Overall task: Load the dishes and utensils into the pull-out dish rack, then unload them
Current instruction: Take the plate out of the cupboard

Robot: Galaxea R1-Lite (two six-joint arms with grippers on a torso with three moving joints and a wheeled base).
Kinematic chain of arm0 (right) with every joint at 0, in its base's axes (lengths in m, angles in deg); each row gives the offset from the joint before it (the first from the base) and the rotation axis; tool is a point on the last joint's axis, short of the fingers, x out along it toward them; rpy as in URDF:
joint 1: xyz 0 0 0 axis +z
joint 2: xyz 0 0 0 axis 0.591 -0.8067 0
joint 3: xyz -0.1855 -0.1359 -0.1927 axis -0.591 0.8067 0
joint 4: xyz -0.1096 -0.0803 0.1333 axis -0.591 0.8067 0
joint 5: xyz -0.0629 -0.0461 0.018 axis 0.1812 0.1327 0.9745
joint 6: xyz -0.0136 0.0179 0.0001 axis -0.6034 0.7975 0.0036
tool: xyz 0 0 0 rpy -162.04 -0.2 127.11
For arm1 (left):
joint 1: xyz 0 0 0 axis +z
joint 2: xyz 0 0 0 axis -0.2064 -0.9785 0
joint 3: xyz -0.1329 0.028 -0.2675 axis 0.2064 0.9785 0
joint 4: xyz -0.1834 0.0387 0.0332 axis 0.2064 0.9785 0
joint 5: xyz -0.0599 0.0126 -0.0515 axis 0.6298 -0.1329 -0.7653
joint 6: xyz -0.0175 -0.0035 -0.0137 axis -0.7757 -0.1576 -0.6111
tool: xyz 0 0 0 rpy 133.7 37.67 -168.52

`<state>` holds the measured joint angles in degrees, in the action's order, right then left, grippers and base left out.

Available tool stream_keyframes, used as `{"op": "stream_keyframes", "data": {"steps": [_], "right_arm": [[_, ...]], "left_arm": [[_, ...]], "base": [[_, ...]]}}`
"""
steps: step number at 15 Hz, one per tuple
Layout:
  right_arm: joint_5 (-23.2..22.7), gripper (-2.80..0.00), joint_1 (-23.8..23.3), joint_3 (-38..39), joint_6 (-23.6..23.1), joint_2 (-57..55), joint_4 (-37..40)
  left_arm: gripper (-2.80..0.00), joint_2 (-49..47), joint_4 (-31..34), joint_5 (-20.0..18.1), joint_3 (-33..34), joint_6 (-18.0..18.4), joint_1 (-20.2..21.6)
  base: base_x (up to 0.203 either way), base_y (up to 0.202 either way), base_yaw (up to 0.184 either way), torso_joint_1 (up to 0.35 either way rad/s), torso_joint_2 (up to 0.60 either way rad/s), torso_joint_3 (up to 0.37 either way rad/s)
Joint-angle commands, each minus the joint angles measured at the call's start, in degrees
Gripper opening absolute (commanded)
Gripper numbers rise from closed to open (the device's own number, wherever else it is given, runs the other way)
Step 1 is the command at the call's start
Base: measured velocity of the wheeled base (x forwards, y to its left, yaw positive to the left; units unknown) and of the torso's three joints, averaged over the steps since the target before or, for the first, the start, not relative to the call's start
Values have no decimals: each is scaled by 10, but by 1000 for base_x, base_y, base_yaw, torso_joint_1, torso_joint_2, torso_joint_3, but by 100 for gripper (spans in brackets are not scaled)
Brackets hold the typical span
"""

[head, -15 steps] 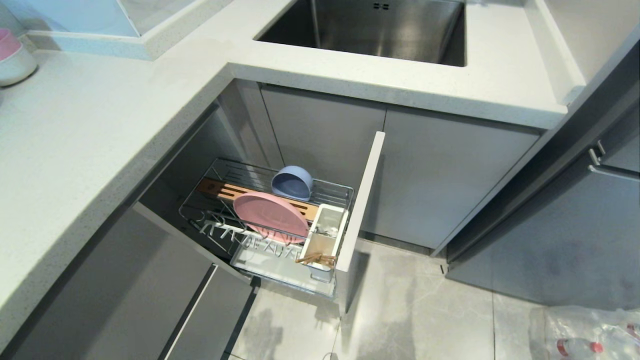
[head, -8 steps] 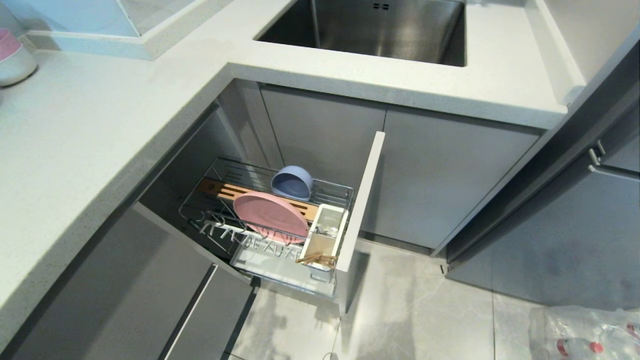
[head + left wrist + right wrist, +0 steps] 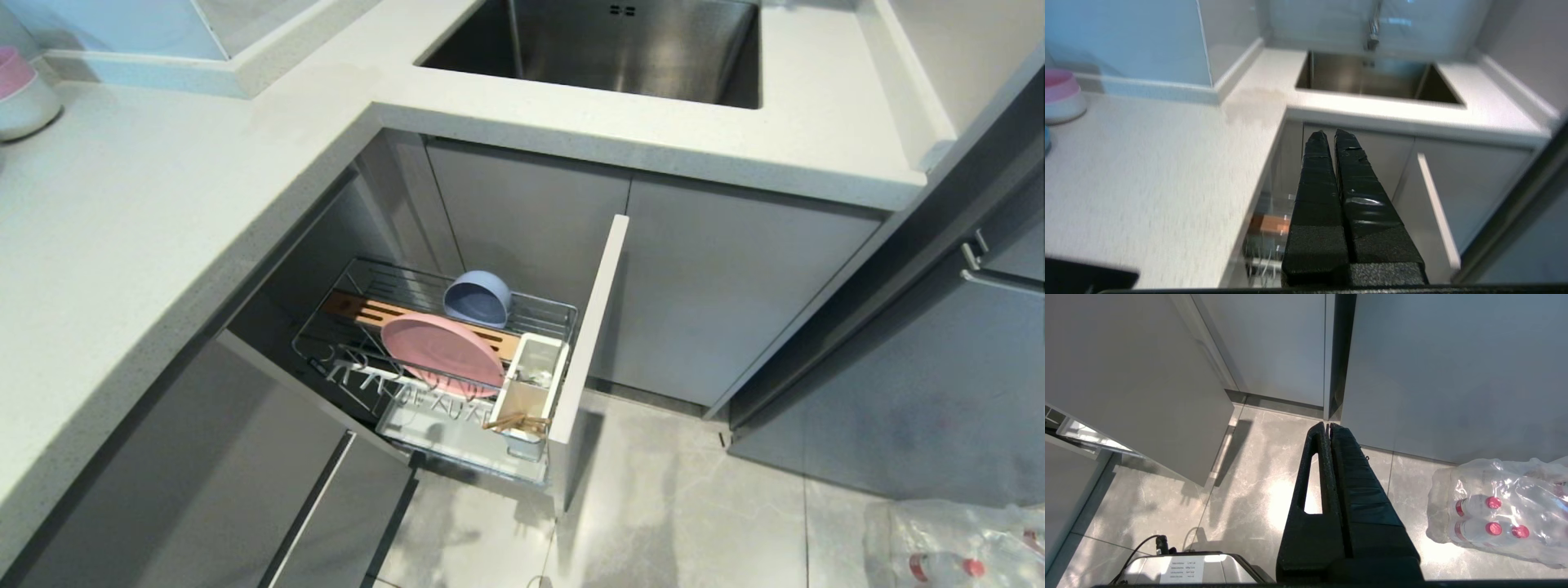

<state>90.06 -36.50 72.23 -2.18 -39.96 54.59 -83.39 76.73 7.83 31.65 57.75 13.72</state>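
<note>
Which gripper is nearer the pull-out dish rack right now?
Left. The left gripper is higher than and just short of the pull-out dish rack; the right gripper hangs over the floor beside it.

Kitchen: sink, countertop, cabinets

Steel sink, shrink-wrapped bottles

the pull-out dish rack stands drawn out under the white countertop. inside it, the pink plate leans just in front of the blue bowl; chopsticks and spoon sit in its white caddy.
</note>
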Motion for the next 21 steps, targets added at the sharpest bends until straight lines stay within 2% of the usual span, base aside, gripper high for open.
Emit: {"op": "stream_keyframes", "data": {"steps": [1,3,4,6,7,8,11,12,13,14,15,17,19,21], "right_arm": [[0,-280,0,0,0,-1,0],[0,-280,0,0,0,-1,0],[0,-280,0,0,0,-1,0],[0,-280,0,0,0,-1,0],[0,-280,0,0,0,-1,0],[0,-280,0,0,0,-1,0],[0,-280,0,0,0,-1,0],[0,-280,0,0,0,-1,0],[0,-280,0,0,0,-1,0],[0,-280,0,0,0,-1,0],[0,-280,0,0,0,-1,0],[0,-280,0,0,0,-1,0],[0,-280,0,0,0,-1,0],[0,-280,0,0,0,-1,0]], "left_arm": [[-280,-116,-11,-1,-67,-30,20],[-280,-202,-33,9,-146,-103,44],[-280,-243,-38,27,-182,-139,50],[-280,-315,-42,90,-242,-206,49],[-280,-340,-43,134,-262,-228,30],[-280,-356,-42,177,-270,-237,-9],[-280,-398,-36,331,-283,-259,-212],[-280,-415,-35,394,-285,-273,-285],[-280,-433,-33,445,-286,-294,-337],[-280,-455,-32,482,-282,-331,-371],[-280,-474,-31,505,-261,-372,-386],[-280,-500,-30,536,-224,-423,-411],[-280,-523,-30,581,-209,-456,-442],[-280,-543,-29,596,-196,-477,-463]], "base": [[0,0,0,0,0,0],[0,0,0,0,0,0],[0,0,0,0,0,0],[0,0,0,0,0,0],[0,0,0,0,0,0],[0,0,0,0,0,0],[0,0,0,0,0,0],[0,0,0,0,0,0],[0,0,0,0,0,0],[0,0,0,0,0,0],[0,0,0,0,0,0],[0,0,0,0,0,0],[0,0,0,0,0,0],[0,0,0,0,0,0]]}}
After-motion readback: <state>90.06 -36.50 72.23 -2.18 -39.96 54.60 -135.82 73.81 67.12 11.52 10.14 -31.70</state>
